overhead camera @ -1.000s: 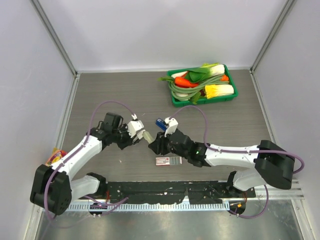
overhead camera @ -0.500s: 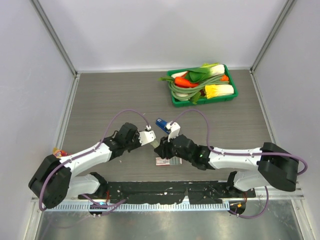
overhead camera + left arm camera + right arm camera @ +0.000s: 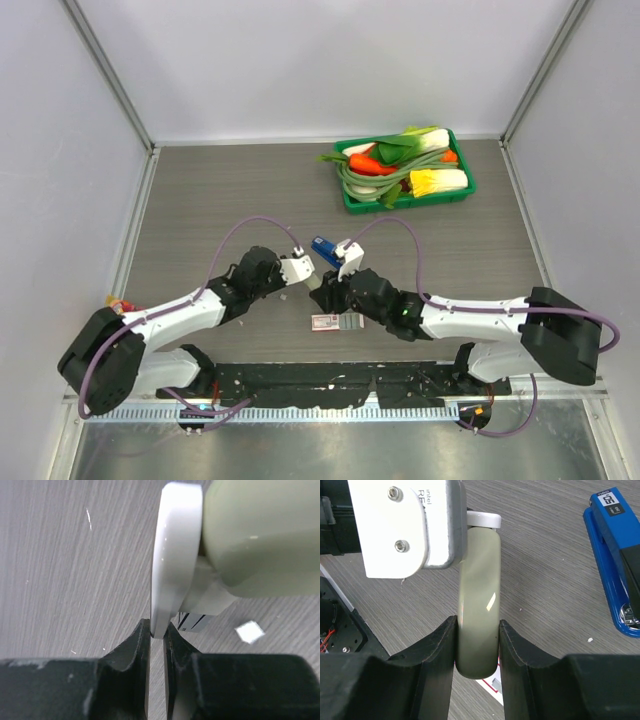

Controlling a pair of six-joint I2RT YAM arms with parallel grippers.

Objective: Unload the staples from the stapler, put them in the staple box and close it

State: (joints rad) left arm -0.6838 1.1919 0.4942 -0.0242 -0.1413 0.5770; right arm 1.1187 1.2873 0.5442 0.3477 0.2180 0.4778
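The left claw (image 3: pixel 157 630) is almost shut. Its two black fingers (image 3: pixel 131 645) pinch the thin edge of a white cap (image 3: pixel 176 555). The cap sits on the end of a pale green tube (image 3: pixel 479 575). The tube reaches across from the left claw to the right claw (image 3: pixel 476 630).

The right claw is about half open, and its black fingers press on both sides of the tube.

A red and white box (image 3: pixel 335 322) lies on the counter (image 3: pixel 220 190), just under and behind the right claw.

The blue stapler (image 3: pixel 615 560) lies flat on the counter, ahead of the right claw and to its right. It is near the claw but not touching it.

Far ahead of the right claw stands a green tray (image 3: pixel 465 190) full of vegetables.
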